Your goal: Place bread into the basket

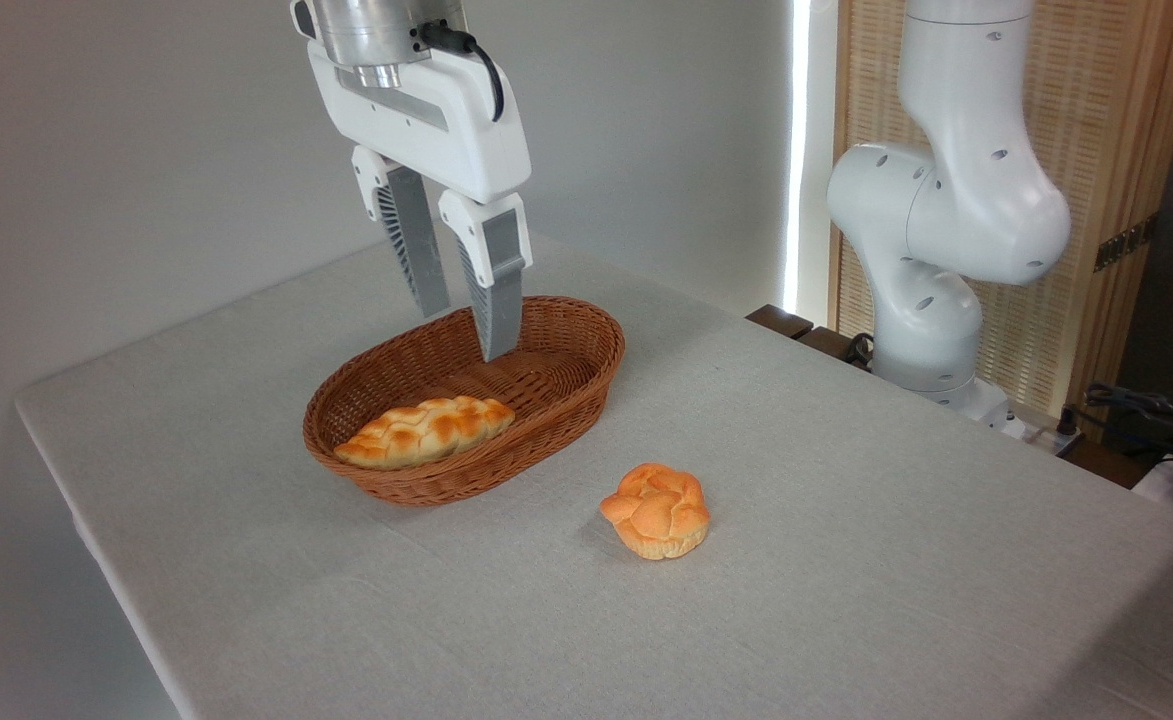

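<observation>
My hand [466,335] hangs above the far half of the basket [586,375], fingers spread apart and holding nothing. The bread [426,430] lies inside the basket at its near-left end. A small knotted bun [658,510] sits on the surface [846,560], near the basket's right.

Setting: probably a robotics lab. Cloth-covered table [846,560], bare grey wall [146,150], white robot arm [946,200], loose cables [1136,410], slatted wooden screen [1106,120].

White rounded arm [956,200], white hand [464,330] with grey ribbed fingers [498,300], black cable [481,60].
</observation>
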Tool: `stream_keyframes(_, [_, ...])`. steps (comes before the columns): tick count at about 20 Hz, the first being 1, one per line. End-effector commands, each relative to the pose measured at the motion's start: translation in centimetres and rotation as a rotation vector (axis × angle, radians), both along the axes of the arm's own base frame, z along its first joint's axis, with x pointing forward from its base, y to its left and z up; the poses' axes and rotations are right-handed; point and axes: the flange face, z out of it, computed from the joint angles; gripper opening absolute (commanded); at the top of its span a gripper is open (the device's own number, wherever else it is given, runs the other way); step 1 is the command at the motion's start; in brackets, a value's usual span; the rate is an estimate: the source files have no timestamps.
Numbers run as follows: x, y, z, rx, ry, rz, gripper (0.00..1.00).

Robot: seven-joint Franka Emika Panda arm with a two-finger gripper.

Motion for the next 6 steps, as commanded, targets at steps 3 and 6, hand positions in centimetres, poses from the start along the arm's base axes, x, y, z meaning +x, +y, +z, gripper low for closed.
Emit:
stream_keyframes(3, [0.48, 0.27, 0.62, 0.010, -0.038, 0.019, 1.00])
stream_keyframes(6, [0.47, 0.35, 0.61, 0.018, -0.037, 0.015, 1.00])
